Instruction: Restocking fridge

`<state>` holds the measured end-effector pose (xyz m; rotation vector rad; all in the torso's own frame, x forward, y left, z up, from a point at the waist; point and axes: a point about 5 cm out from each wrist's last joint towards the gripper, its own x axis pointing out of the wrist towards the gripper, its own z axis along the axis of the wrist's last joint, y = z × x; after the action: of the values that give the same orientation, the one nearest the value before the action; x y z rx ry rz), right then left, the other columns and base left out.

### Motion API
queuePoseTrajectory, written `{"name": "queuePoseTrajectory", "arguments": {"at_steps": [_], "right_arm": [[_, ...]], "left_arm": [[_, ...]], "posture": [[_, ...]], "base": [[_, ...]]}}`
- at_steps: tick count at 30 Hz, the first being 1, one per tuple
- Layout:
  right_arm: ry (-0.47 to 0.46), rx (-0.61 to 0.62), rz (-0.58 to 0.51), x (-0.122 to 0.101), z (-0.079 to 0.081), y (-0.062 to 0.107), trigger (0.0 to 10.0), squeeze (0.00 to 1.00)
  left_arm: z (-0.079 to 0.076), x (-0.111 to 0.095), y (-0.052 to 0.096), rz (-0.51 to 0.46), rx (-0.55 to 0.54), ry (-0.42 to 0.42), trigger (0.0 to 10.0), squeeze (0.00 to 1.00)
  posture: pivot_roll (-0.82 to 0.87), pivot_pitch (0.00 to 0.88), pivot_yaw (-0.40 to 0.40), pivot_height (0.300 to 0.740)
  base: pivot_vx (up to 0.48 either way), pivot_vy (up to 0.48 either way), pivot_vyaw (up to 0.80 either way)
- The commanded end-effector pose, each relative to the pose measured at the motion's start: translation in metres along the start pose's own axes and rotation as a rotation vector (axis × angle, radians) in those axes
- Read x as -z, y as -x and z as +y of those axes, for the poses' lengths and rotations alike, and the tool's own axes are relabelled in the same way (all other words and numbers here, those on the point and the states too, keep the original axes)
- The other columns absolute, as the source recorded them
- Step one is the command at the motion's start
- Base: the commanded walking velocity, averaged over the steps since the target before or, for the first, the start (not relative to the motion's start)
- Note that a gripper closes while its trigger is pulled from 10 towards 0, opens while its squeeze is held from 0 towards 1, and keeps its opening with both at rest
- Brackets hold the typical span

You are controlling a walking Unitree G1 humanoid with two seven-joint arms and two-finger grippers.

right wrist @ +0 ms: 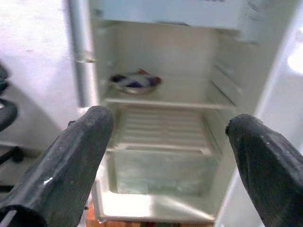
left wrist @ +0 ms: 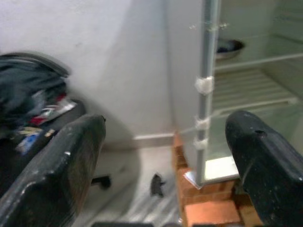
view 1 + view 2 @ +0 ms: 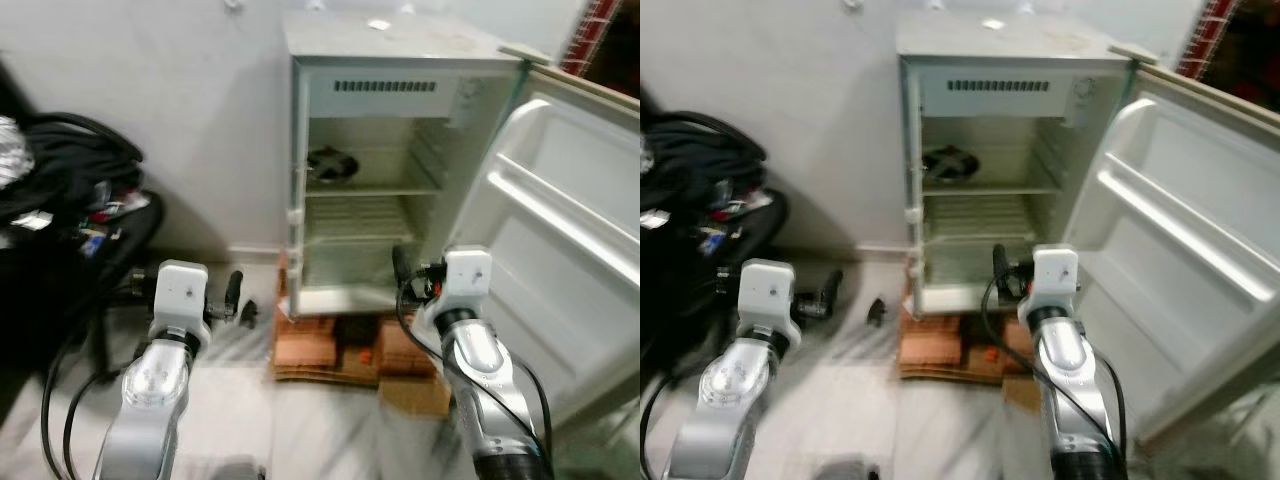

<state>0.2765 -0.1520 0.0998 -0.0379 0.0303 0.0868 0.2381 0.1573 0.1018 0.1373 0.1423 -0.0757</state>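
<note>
- Nearest to the camera are the two silver arms. The right pincer (image 1: 161, 156) has its black fingers (image 1: 71, 161) spread wide apart and holds nothing. The left pincer (image 2: 165, 161) is also wide open and empty.
- The fridge (image 3: 400, 170) stands straight ahead of the right pincer, with its door (image 3: 560, 230) swung fully open to the right of the cabinet. The right pincer is just before the lowest compartment; the left pincer is well to the left of the fridge, beyond its hinge-free edge.
- Inside the fridge, a dark bowl-like dish (image 1: 135, 81) lies on the upper shelf (image 3: 372, 188), toward the left wall. The shelves below it look bare.
- The fridge rests on bricks (image 3: 305, 345), and a small dark object (image 2: 157, 184) lies on the floor left of them. A black chair with cables (image 3: 70, 200) is far left of the fridge.
- In my judgement the right arm is the nearer one for reaching into the fridge, but no item to restock is held.
</note>
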Motion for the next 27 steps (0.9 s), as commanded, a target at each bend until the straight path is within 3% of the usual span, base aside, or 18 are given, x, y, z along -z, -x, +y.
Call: {"name": "queuePoseTrajectory", "arguments": {"at_steps": [1, 5, 12, 17, 24, 25, 27], "right_arm": [[-0.044, -0.02, -0.006, -0.004, -0.001, 0.0, 10.0, 0.0], [-0.155, -0.061, -0.007, -0.004, 0.001, 0.0, 10.0, 0.0], [-0.055, -0.021, 0.007, -0.004, 0.002, -0.008, 10.0, 0.0], [-0.085, -0.046, 0.013, -0.003, 0.009, -0.009, 10.0, 0.0], [-0.139, -0.228, 0.052, 0.0, 0.023, -0.001, 10.0, 0.0], [-0.14, -0.326, 0.089, 0.003, 0.031, 0.004, 10.0, 0.0], [-0.138, -0.374, 0.114, 0.006, 0.034, 0.007, 10.0, 0.0]], "left_arm": [[-0.005, -0.002, -0.001, 0.003, 0.021, -0.003, 10.0, 0.0], [-0.006, -0.001, -0.002, 0.015, 0.024, -0.011, 10.0, 0.0], [-0.014, -0.002, -0.001, 0.007, 0.057, -0.024, 10.0, 0.0], [-0.022, -0.002, 0.001, 0.009, 0.095, -0.038, 10.0, 0.0], [-0.028, 0.0, 0.004, 0.027, 0.138, -0.058, 10.0, 0.0], [-0.03, 0.0, 0.005, 0.027, 0.155, -0.066, 10.0, 0.0], [-0.031, 0.001, 0.005, 0.028, 0.162, -0.071, 10.0, 0.0]], "posture": [[0.13, 0.0, -0.041, 0.74], [0.13, 0.004, -0.041, 0.74], [0.13, 0.0, -0.045, 0.74], [0.13, 0.0, -0.045, 0.74], [0.12, 0.006, -0.045, 0.74], [0.12, 0.006, -0.045, 0.74], [0.12, 0.006, -0.045, 0.74]], "base": [[0.0, -0.352, 0.0], [0.0, -0.424, 0.0], [0.0, -0.467, 0.0], [0.0, -0.457, 0.0], [-0.322, -0.217, 0.0], [-0.461, 0.0, 0.0], [-0.461, 0.0, 0.0]]}}
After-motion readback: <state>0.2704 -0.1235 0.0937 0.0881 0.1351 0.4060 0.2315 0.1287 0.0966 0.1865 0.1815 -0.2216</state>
